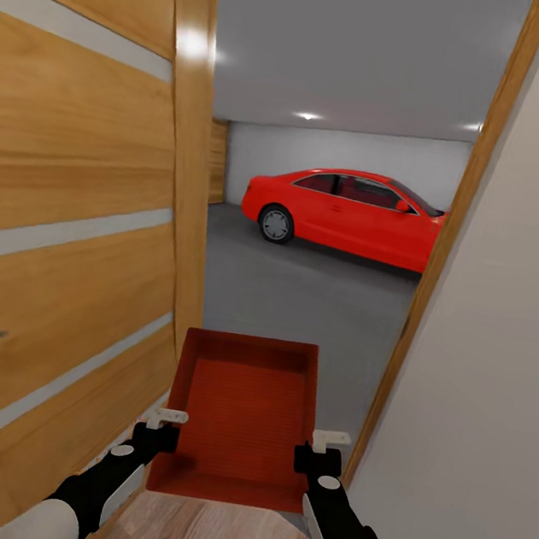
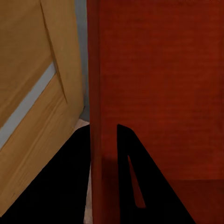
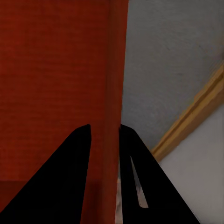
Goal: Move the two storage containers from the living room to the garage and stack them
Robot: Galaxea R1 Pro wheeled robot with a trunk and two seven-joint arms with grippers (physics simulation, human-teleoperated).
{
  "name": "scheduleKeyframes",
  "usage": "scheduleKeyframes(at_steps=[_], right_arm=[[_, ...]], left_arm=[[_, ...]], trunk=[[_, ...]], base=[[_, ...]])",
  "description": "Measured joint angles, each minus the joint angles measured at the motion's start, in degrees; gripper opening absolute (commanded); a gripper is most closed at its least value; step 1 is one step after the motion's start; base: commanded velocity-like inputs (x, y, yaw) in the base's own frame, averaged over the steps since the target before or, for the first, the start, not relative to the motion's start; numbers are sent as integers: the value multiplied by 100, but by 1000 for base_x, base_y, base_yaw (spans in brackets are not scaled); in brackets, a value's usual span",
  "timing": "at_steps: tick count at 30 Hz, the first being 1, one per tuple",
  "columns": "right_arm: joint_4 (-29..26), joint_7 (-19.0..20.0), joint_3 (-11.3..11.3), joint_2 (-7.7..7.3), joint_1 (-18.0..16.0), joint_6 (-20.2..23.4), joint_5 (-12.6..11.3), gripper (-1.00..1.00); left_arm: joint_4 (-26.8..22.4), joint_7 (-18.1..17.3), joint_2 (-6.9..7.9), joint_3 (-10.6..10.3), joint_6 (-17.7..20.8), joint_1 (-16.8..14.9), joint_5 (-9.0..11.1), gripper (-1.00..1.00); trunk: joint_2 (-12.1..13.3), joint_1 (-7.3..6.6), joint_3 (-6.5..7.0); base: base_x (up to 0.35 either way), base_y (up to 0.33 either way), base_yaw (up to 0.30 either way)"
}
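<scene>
The storage container point(image 1: 241, 416), 1 of 2, hangs level between the left gripper point(image 1: 155, 441) and right gripper point(image 1: 316, 461), each clamped over a side wall near its near corners. It is in the doorway, between the open wooden door point(image 1: 70, 214) on the left and the door frame point(image 1: 429, 267) on the right. This looks like the carrying step; next the robot must roll straight through onto the grey concrete floor point(image 1: 300, 296), with the red car point(image 1: 347, 214) far ahead.

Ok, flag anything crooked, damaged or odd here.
Nothing stands out. The storage container sits level, its side walls held by the left pincer and right pincer, at the open wooden door into the garage.
</scene>
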Motion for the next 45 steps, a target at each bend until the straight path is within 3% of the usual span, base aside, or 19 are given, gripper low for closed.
scheduleKeyframes(at_steps=[17,35,45], right_arm=[[11,0,-9,5,0,-14,2,-100],[-10,0,8,-8,1,9,-8,-100],[24,0,-13,7,0,-24,-1,-100]], left_arm=[[0,1,3,-8,0,0,1,-100],[1,-2,-1,5,0,0,-2,-100],[1,0,2,-7,1,0,-6,-100]], trunk=[[0,-1,24],[0,1,63],[0,0,67]], base=[[96,155,-102],[72,88,-239],[117,221,-39]])
